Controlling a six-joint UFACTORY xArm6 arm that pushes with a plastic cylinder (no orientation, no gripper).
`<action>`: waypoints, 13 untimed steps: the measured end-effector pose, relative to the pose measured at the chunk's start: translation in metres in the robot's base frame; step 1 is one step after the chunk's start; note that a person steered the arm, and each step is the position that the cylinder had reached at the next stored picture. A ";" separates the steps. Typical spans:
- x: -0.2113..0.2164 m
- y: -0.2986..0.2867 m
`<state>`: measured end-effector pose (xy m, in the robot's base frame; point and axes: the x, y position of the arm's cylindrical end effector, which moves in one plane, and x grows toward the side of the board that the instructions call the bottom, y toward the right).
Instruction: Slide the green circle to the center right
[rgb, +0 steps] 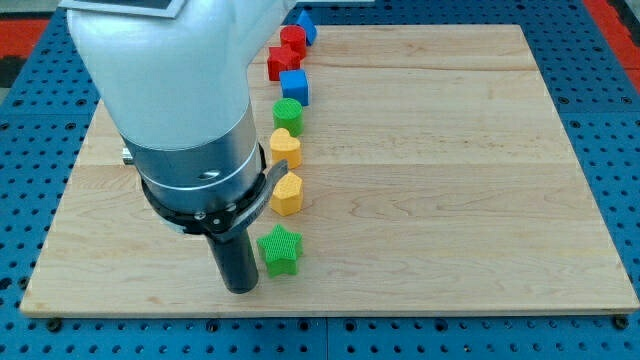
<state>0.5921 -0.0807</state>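
Observation:
The green circle sits in a column of blocks just left of the board's middle, toward the view's top. Above it stands a blue cube; below it a yellow heart. My tip is at the lower end of the dark rod near the view's bottom, left of a green star and close to it. The tip is far below the green circle, with the yellow heart and a yellow hexagon between them.
Two red blocks and a blue block lie at the column's top. The arm's large grey body covers the board's left part. The wooden board lies on a blue perforated table.

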 end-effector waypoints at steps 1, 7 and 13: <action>0.000 0.000; -0.177 -0.053; -0.221 0.185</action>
<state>0.3710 0.1047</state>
